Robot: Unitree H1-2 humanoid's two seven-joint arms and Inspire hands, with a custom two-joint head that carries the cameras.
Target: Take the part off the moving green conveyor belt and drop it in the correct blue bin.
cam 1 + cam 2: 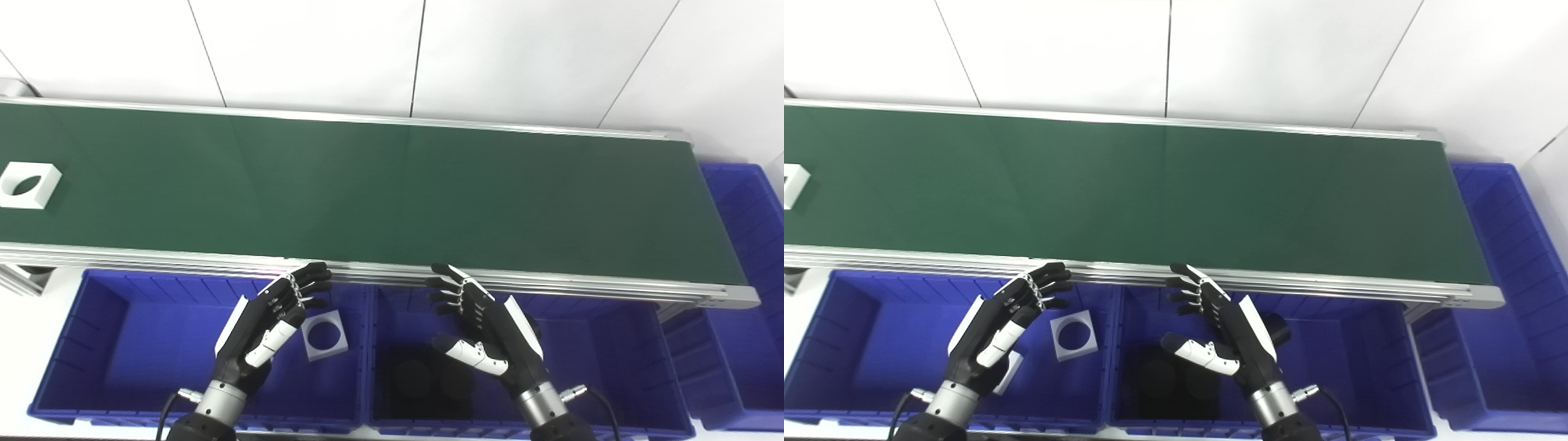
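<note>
Both hands: I see them raised over the bins just short of the belt's near rail, palms turned toward each other, neither touching anything.
Left hand (pixel 266 327): fingers spread and loosely curved, holding nothing; it hangs over the right part of the left bin.
Right hand (pixel 484 331): fingers apart, thumb stuck out toward the middle, holding nothing; it hangs over the left part of the middle bin.
Left bin (pixel 92 343): blue, below the belt's near rail; a white square part with a round hole (pixel 324 334) lies in it just right of my left hand, and the right eye view shows another white piece (pixel 1012 366) partly hidden under that hand.
Middle bin (pixel 612 367): blue, touching the left bin's side; dark round parts (pixel 422 380) lie on its floor, hard for me to make out.
Right bin (pixel 747 245): blue, standing past the belt's right end.
Belt (pixel 392 190): green, running left to right across my view, with silver rails.
Part on the belt (pixel 27 185): white square block with a round hole, lying flat at the far left end, well apart from both hands.
</note>
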